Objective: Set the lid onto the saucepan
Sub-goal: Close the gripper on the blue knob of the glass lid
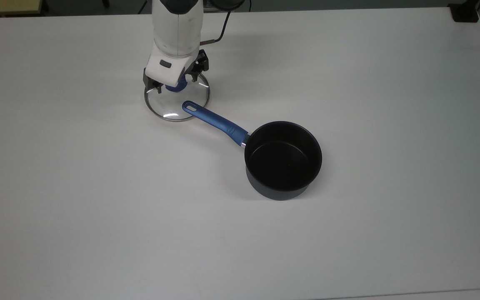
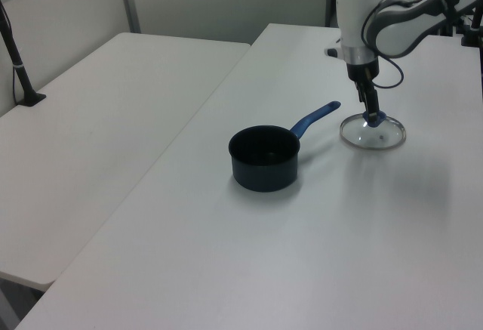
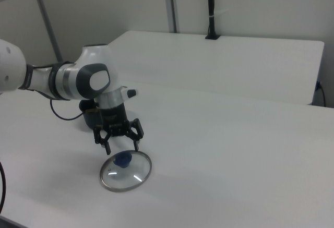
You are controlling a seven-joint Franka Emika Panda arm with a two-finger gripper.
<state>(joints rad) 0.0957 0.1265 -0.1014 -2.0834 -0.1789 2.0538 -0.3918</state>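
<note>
In the top view the gripper (image 1: 175,84) hangs directly over the lid (image 1: 176,98), which lies flat on the table (image 1: 98,187) with its blue knob (image 1: 177,86) peeking out from under the white wrist; that placement suits a grasp by the knob, the one raised part a two-finger hand can pinch; the pan (image 1: 283,160) stands well apart toward the top view's lower right, upright, its black inside empty, its handle (image 1: 215,121) reaching back so that the looped end lies over the lid's near edge, whether touching I cannot tell. In the left view the arm comes down steeply onto the lid (image 2: 372,131) and the fingertips sit at knob height; the pan (image 2: 264,157) is open and holds nothing, its handle pointing toward the lid. In the right view the gripper (image 3: 119,145) has its fingers spread wide, one on each side above the knob (image 3: 123,159), not yet closed on it; the lid (image 3: 126,170) rests level, so the pinch is likely the step in hand, and the handle nearby could be nudged on lift.
</note>
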